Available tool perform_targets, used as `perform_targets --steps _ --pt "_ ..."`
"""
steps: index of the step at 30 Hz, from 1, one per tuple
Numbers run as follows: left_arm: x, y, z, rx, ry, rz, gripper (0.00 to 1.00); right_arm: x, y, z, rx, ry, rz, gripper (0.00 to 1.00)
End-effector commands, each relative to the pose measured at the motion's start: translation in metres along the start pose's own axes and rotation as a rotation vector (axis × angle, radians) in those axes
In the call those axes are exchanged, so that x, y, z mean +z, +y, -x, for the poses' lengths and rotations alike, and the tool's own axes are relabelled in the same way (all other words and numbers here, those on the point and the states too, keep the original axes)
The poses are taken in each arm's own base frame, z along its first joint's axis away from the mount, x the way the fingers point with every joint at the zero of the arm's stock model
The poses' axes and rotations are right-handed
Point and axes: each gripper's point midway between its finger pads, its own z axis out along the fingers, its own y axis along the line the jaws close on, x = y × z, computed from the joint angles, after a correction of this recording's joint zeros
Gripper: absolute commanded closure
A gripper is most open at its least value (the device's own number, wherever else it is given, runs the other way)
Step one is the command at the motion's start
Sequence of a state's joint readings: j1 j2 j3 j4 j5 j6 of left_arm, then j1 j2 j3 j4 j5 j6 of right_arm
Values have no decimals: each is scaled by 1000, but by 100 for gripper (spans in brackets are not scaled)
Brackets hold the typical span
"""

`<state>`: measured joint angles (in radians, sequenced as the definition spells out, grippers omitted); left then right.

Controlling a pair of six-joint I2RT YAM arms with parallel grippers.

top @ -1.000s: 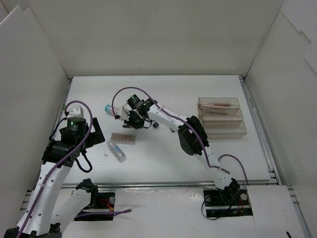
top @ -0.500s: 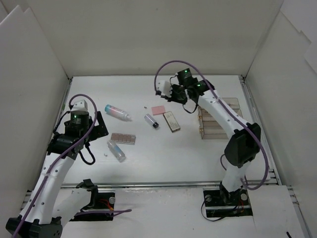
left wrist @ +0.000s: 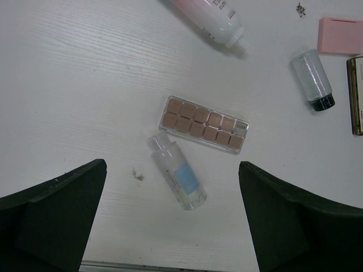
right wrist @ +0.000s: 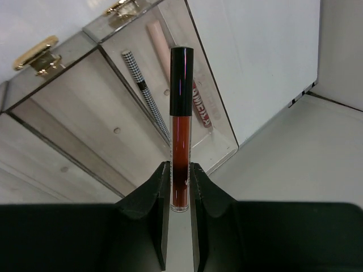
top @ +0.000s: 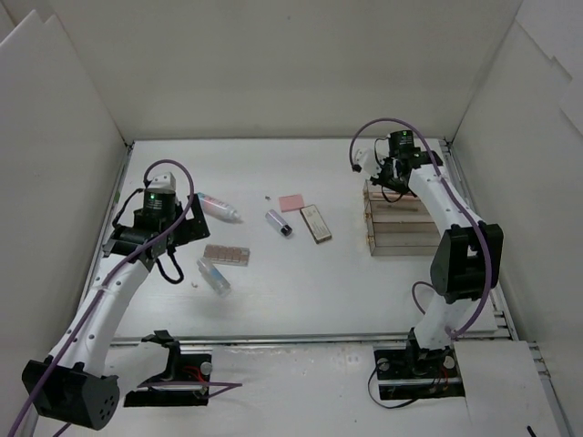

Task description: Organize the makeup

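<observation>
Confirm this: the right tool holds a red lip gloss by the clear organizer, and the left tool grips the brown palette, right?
No. The left wrist view shows the left tool open and empty, the brown palette lying free on the table. The right tool does hold the red lip gloss by the clear organizer.

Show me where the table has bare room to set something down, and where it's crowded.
Bare: the near strip of table in front of the palette and box; the far strip behind the pink square; the gap between compact and box. Crowded: left-centre, around the pink bottle, clear bottle and palette. Right tool holds a lip gloss by the box.
</observation>
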<state>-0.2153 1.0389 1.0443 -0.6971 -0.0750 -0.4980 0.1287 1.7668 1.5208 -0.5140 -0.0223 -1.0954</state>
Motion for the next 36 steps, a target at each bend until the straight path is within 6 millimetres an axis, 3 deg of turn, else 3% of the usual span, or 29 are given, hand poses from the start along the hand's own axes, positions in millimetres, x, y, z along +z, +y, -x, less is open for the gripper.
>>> perform_targets --steps 1,13,19,23,29,32,33,36 --pt "-11 -16 37 6 -109 -55 3 12 -24 -9 -14 46 -79 100" --pt "-2 -16 38 10 -78 -33 3 54 -21 -26 -70 123 -40 99" --pt "1 -18 39 10 -69 -31 3 60 -28 -22 -45 124 -72 82" --pt "3 -17 37 7 -63 -30 3 50 -36 -19 12 118 -111 74" --pt "1 -18 37 10 -67 -40 3 17 -47 -12 128 76 -187 66" --pt "0 -19 37 15 -68 -49 3 -10 -49 17 222 -25 -224 65" --pt "0 -20 37 14 -72 -50 3 -28 -49 33 287 -100 -236 63" --pt "-1 -21 37 16 -76 -60 3 -54 -28 78 384 -239 -204 57"
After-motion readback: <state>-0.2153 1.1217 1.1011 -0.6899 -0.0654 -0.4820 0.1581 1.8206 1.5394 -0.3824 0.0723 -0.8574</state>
